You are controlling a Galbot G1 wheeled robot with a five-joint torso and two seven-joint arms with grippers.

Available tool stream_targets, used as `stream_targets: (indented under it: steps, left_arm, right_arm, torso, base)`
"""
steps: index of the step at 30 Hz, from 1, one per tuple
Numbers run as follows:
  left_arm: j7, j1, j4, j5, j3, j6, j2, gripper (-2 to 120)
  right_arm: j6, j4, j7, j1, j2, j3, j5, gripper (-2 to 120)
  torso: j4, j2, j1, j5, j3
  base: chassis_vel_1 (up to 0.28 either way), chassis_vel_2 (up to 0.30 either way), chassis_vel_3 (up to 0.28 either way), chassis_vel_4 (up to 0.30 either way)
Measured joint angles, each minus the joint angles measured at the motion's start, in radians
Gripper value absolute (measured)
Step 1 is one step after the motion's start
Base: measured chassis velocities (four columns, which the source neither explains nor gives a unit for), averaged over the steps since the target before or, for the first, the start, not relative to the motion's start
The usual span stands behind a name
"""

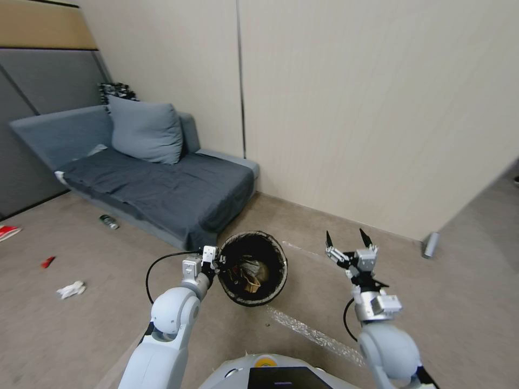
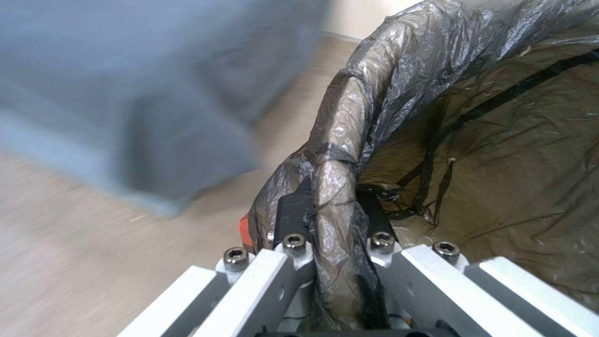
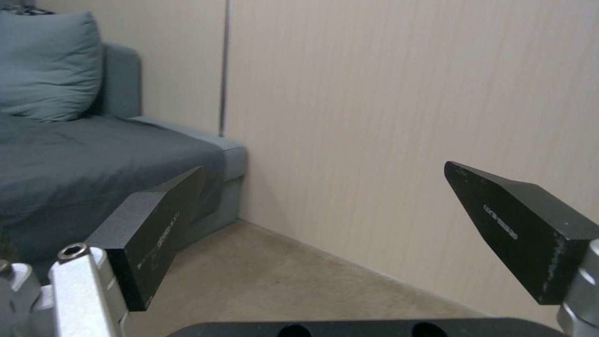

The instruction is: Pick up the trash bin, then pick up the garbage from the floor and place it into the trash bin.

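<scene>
One bin [image 1: 252,268], white with a dark bag folded over its rim, hangs in front of the robot, tipped so its mouth faces the head camera. Crumpled litter already lies inside it. The left gripper [image 1: 214,259] holds it by the near rim; in the left wrist view the jaws are nearly closed, one finger [image 2: 293,213] outside and one inside, pinching the bag-covered rim [image 2: 337,187] between them.

The step in hand appears to be carrying the bin toward the remaining garbage. To do it well, the grip should stay firm, since only a thin rim and slippery plastic are held, and the bin should come more upright so nothing spills.

The right gripper [image 1: 348,243] is raised beside the bin, apart from it, jaws wide and empty, pointing at the wall.

Farther out on the floor to the left lie a white tissue [image 1: 71,289], a small red scrap [image 1: 47,262], a red-and-white wrapper [image 1: 8,232] and a small can [image 1: 108,221] near the grey sofa [image 1: 157,189]. A grey cylinder [image 1: 431,244] rests by the wall on the right.
</scene>
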Motion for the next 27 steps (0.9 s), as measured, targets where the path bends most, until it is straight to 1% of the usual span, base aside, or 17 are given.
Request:
stream_targets:
  steps: [1, 2, 3, 5, 6, 7, 9, 17, 27]
  left_arm:
    - [0.0, 0.0, 0.0, 0.0, 0.0, 0.0, 0.0, 1]
    - [0.0, 0.0, 0.0, 0.0, -0.001, 0.0, 0.0, 1]
    - [0.0, 0.0, 0.0, 0.0, -0.001, 0.0, 0.0, 1]
    - [0.001, 0.001, -0.001, -0.001, -0.002, 0.0, 0.001, 1]
    - [0.001, 0.001, -0.001, -0.002, -0.002, 0.0, 0.001, 1]
    - [0.001, 0.001, -0.001, -0.002, -0.002, 0.0, 0.001, 1]
    - [0.001, 0.003, -0.003, -0.002, -0.004, 0.0, 0.002, 1]
    - [0.002, 0.007, -0.006, -0.002, -0.005, 0.0, 0.002, 1]
    - [0.005, 0.014, -0.009, -0.005, -0.013, 0.0, 0.006, 1]
  right_arm:
    - [0.028, -0.013, -0.004, -0.018, 0.025, 0.0, -0.031, 100]
    - [0.092, -0.044, -0.009, -0.053, 0.081, 0.001, -0.088, 100]
    - [0.092, -0.044, -0.009, -0.053, 0.081, 0.001, -0.088, 100]
    - [0.136, -0.065, -0.021, -0.08, 0.126, 0.011, -0.117, 100]
    - [0.146, -0.069, -0.034, -0.09, 0.144, 0.018, -0.12, 100]
    - [0.146, -0.069, -0.034, -0.09, 0.144, 0.018, -0.12, 100]
    - [0.163, -0.072, -0.062, -0.122, 0.178, 0.033, -0.121, 100]
    - [0.175, -0.074, -0.079, -0.153, 0.206, 0.056, -0.111, 100]
    - [0.149, -0.06, -0.114, -0.18, 0.199, 0.083, -0.059, 100]
  torso:
    - [0.0001, 0.0, 0.0, -0.0002, 0.0]
    - [0.0003, 0.0, 0.0, -0.0001, 0.0]
    - [0.0003, 0.0, 0.0, -0.0001, 0.0]
    - [0.0001, 0.0, 0.0, -0.0001, 0.0]
    - [0.0002, 0.0, 0.0, -0.0001, 0.0]
    - [0.0002, 0.0, 0.0, -0.0001, 0.0]
    - [0.0001, 0.0, 0.0, -0.0001, 0.0]
    - [0.0001, 0.0, 0.0, 0.0, 0.0]
    - [0.0001, 0.0, 0.0, 0.0, 0.0]
  base:
    - [0.127, 0.119, 0.126, 0.113]
    - [0.144, 0.128, 0.123, 0.144]
    - [0.144, 0.128, 0.123, 0.144]
    - [0.134, 0.126, 0.118, 0.135]
    - [0.121, 0.124, 0.121, 0.125]
    - [0.121, 0.124, 0.121, 0.125]
    - [0.125, 0.126, 0.121, 0.137]
    - [0.131, 0.132, 0.124, 0.131]
    - [0.122, 0.12, 0.122, 0.123]
